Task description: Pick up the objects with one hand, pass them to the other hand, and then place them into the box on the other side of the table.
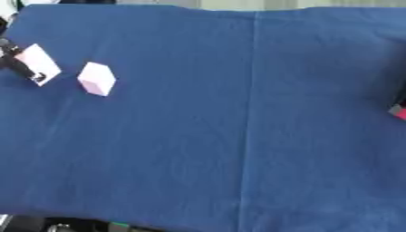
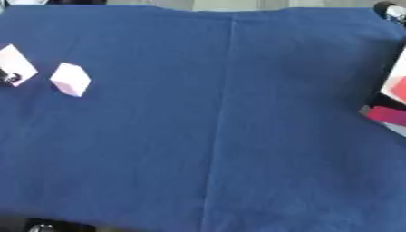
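The left hand (image 1: 17, 63) pinches a white block (image 1: 40, 63), its long side tilted. Another white block (image 1: 97, 78) sits just beside it on the blue cloth (image 1: 238, 136).

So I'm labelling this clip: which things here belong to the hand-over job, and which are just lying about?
Part of the job:
- pale pink block
- white block, at the left hand
- red and white thing at the right edge, possibly the box

Just there:
- blue tablecloth
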Motion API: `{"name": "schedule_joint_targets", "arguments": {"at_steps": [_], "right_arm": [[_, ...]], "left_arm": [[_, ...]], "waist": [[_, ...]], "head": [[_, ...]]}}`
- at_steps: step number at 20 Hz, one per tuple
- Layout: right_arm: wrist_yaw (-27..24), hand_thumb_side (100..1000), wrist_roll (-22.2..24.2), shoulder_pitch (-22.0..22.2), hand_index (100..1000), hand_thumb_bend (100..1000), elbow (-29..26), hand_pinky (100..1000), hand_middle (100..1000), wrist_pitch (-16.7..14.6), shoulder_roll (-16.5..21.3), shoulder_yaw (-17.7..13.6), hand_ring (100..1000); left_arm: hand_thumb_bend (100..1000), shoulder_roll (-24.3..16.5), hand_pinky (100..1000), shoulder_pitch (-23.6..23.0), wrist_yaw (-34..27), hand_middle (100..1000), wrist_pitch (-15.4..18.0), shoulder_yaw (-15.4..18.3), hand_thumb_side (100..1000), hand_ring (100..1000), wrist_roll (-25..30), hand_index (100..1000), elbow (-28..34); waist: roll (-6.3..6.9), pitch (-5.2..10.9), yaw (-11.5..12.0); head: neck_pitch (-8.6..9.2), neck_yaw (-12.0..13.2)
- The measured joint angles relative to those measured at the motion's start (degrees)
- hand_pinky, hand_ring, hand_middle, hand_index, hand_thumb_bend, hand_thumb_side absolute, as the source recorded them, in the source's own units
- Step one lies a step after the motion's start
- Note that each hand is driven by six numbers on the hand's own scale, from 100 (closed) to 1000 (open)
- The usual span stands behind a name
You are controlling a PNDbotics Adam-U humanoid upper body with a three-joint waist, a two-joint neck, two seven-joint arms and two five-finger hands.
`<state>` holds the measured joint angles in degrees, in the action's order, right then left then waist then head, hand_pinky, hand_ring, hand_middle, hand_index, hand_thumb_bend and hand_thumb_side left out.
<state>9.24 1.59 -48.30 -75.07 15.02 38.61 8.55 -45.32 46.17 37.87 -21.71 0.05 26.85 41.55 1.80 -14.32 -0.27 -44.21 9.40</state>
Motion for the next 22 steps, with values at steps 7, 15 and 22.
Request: {"name": "schedule_joint_targets", "arguments": {"at_steps": [7,15,22], "right_arm": [[-0.21,254,0.11,-0.07,870,500,0.19,904,821,-0.22,0.0,-0.14,817],[-0.4,250,0.31,-0.74,871,500,0.2,903,821,-0.31,-0.11,-0.09,817],[-0.39,247,1.3,-4.3,877,497,0.15,903,828,-0.66,-2.96,0.75,822]], "left_arm": [[225,-0.19,862,0.19,-2.88,690,0.89,-1.7,100,816,1.01,560,8.49],[190,-1.08,850,-1.0,-6.25,674,0.1,-4.49,100,802,2.49,553,19.15],[128,-0.92,839,-3.06,-12.64,653,-0.62,-7.15,100,783,1.91,550,29.88]], "waist": [[0.0,0.06,0.52],[0.0,1.53,1.07],[0.0,2.64,1.4]], "head": [[0.0,-1.22],[-0.01,-2.05],[-0.02,-4.24]]}}
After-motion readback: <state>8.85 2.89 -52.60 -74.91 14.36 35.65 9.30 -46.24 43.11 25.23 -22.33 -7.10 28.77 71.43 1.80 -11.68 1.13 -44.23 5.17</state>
